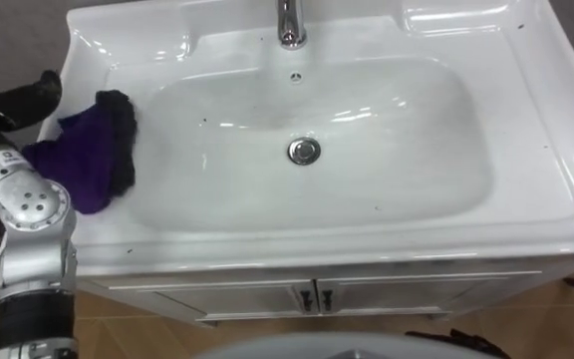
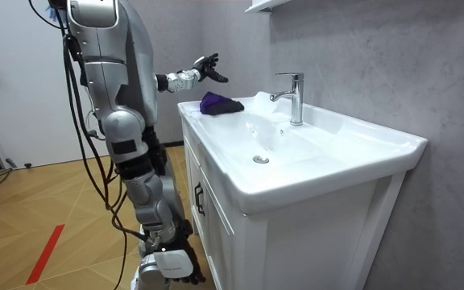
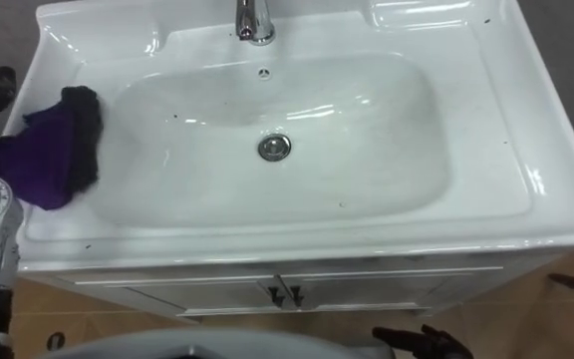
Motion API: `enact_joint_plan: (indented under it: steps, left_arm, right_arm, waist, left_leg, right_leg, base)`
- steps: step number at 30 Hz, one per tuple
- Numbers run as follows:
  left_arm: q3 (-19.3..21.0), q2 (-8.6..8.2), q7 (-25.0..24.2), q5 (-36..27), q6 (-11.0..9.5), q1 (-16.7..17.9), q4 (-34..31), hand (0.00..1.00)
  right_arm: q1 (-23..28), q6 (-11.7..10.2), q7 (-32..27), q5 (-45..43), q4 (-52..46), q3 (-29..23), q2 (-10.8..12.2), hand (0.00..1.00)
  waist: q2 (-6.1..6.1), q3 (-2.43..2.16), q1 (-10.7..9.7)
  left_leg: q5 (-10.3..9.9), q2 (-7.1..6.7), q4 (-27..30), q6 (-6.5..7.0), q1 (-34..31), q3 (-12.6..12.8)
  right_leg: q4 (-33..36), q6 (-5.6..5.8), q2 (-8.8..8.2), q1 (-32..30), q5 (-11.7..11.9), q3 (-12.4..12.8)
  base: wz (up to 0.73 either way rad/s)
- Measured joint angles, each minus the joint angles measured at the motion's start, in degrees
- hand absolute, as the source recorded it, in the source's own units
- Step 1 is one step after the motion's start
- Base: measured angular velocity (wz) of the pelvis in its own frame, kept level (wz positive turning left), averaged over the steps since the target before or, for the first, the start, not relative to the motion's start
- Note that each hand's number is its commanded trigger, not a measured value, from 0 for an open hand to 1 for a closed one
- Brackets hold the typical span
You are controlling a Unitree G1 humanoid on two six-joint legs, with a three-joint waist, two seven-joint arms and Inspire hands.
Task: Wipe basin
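Left eye: purple cloth (image 1: 80,160) is bunched on the left rim of the basin (image 1: 556,130), one dark edge lapping over into the bowl. My left hand (image 1: 23,98) is just off that rim, beside the cloth, with nothing in it. Faucet (image 1: 288,22) back centre, drain (image 1: 304,151) mid-bowl.

Room view: robot stands at the front of the vanity cabinet (image 2: 296,234) with its left arm stretched out. The left hand's fingers are spread, raised above the rim and clear of the cloth. Right hand (image 2: 167,264) hangs low by the cabinet; I can't tell its fingers.

Right eye: same layout, cloth on the left rim.
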Motion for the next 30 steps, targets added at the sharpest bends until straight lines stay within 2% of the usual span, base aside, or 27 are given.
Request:
enact_joint_plan:
  steps: [4,12,18,22,27,29,30]
  left_arm:
    - [1.0,0.0,-0.5,-3.6,0.0,0.0,0.0,0.0]
    - [2.9,0.0,-0.4,-3.6,0.0,0.0,0.0,0.0]
    - [7.5,0.0,1.1,-3.7,0.0,0.1,0.0,0.0]
    - [9.5,0.01,1.7,-4.9,0.0,0.6,0.0,0.0]
    - [10.3,0.01,1.4,-5.7,0.0,4.2,1.0,0.0]
    - [11.1,0.01,1.1,-5.8,0.0,4.6,3.9,0.0]
    - [11.8,0.01,0.6,-5.9,0.1,5.1,5.9,0.0]
  right_arm:
    - [0.0,0.0,-0.8,-0.1,0.0,-0.1,0.2,0.0]
    - [0.0,0.0,-1.0,-0.1,0.0,0.0,0.4,0.0]
    - [0.2,0.0,-0.4,-0.2,0.0,-1.3,0.2,0.0]
    - [0.7,0.0,0.3,-1.7,0.0,-2.2,-0.2,0.0]
    - [1.2,0.1,0.8,-1.3,-0.2,-2.2,-0.2,0.0]
    - [1.5,0.2,0.8,-1.5,-0.4,-2.3,-0.2,0.0]
    - [1.8,0.3,0.9,-1.7,-1.0,-2.3,-0.2,0.0]
  waist:
    - [-0.09,0.02,0.5]
    - [-0.31,0.03,0.7]
    - [0.33,-0.23,1.0]
    - [0.82,-0.52,2.3]
    - [0.79,-0.34,4.1]
    - [0.69,-0.18,5.1]
    - [0.95,-0.24,5.4]
  left_leg:
    - [0.0,-0.07,0.0,0.0,0.0,0.0]
    - [0.0,-0.2,0.0,0.0,-0.1,-0.1]
    - [0.0,-0.29,-0.1,0.0,-0.1,-0.1]
    - [0.0,-0.36,-0.2,0.0,0.1,-0.3]
    - [0.0,-0.48,-0.3,0.02,0.8,-1.1]
    - [0.0,-0.56,-0.3,0.02,0.8,-1.1]
    - [0.0,-0.59,-0.3,0.02,0.7,-1.1]
  right_leg:
    - [0.0,0.08,0.04,0.0,-0.1,0.0]
    - [0.0,0.18,0.0,0.0,-0.1,-0.1]
    - [-0.6,0.18,0.02,0.0,-0.1,0.4]
    - [-0.6,0.18,-0.04,0.2,-0.1,0.1]
    - [-0.9,0.19,-0.08,1.1,-0.1,-0.2]
    - [-0.9,0.29,-0.16,1.2,-0.2,-0.2]
    - [-0.9,0.32,-0.19,1.1,-0.2,-0.2]
  base:
    - [0.0]
    - [0.0]
    - [-0.03]
    - [-0.03]
    - [0.04]
    - [0.02]
    - [0.08]
